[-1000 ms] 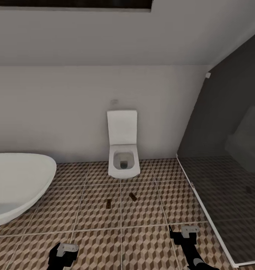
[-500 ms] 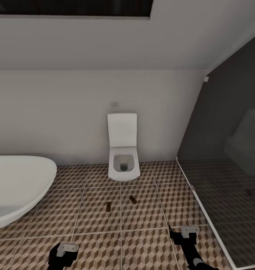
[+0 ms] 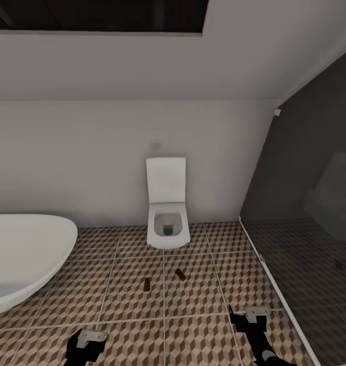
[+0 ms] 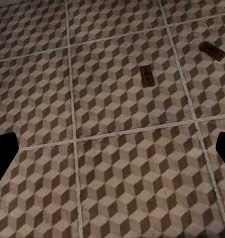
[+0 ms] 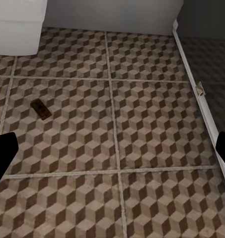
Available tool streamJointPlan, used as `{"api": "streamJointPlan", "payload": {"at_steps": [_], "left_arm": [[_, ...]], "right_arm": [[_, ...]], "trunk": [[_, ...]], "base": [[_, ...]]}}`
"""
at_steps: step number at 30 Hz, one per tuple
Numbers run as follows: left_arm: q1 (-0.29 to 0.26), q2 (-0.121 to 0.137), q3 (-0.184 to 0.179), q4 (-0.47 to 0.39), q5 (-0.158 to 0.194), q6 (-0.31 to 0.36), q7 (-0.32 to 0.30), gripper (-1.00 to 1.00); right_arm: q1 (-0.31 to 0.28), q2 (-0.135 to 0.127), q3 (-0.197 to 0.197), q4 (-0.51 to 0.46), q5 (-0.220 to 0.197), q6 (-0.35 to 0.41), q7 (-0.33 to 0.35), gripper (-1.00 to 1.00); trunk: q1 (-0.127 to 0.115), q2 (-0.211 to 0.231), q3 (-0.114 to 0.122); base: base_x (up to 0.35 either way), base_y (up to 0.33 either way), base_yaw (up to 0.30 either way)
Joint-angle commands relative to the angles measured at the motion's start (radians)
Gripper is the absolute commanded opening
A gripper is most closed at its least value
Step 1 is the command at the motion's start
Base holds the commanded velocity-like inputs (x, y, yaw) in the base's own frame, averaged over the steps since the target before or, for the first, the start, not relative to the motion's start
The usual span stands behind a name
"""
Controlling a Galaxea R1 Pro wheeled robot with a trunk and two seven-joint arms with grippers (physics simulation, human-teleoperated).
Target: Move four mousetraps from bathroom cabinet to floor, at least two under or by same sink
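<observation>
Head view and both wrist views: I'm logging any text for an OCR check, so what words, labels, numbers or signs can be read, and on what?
None can be read.
The two mousetraps on the bathroom floor show a dark mark, too small to tell any lettering.
The toilet, bathtub and shower glass carry no print.
The small plate on the wall above the toilet is blurred.

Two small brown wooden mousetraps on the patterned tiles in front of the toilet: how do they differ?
The left mousetrap lies roughly straight, pointing toward the wall; the right mousetrap is angled diagonally. The right one sits nearer the white toilet, the left nearer the robot. Both lie flat on the cube-patterned tile floor, on neighbouring tiles either side of a grout line.
</observation>
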Motion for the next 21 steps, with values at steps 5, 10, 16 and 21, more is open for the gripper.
{"api": "streamJointPlan", "payload": {"at_steps": [5, 10, 16, 21], "left_arm": [[-0.002, -0.001, -0.008, 0.003, 0.005, -0.005, 0.001, 1.00], [-0.002, -0.001, -0.008, 0.003, 0.005, -0.005, 0.001, 1.00], [-0.002, -0.001, -0.008, 0.003, 0.005, -0.005, 0.001, 1.00], [-0.002, -0.001, -0.008, 0.003, 0.005, -0.005, 0.001, 1.00]], "right_arm": [[-0.001, 0.000, 0.009, 0.001, -0.008, -0.002, -0.002, 1.00], [0.000, 0.000, 0.009, 0.001, -0.008, -0.002, -0.002, 1.00], [0.000, 0.000, 0.009, 0.001, -0.008, -0.002, -0.002, 1.00], [0.000, 0.000, 0.009, 0.001, -0.008, -0.002, -0.004, 1.00]], "trunk": [[0.001, -0.002, 0.006], [0.001, -0.002, 0.014], [0.001, -0.002, 0.024], [0.001, -0.002, 0.032]], "base": [[0.000, 0.000, 0.000], [0.000, 0.000, 0.000], [0.000, 0.000, 0.000], [0.000, 0.000, 0.000]]}}
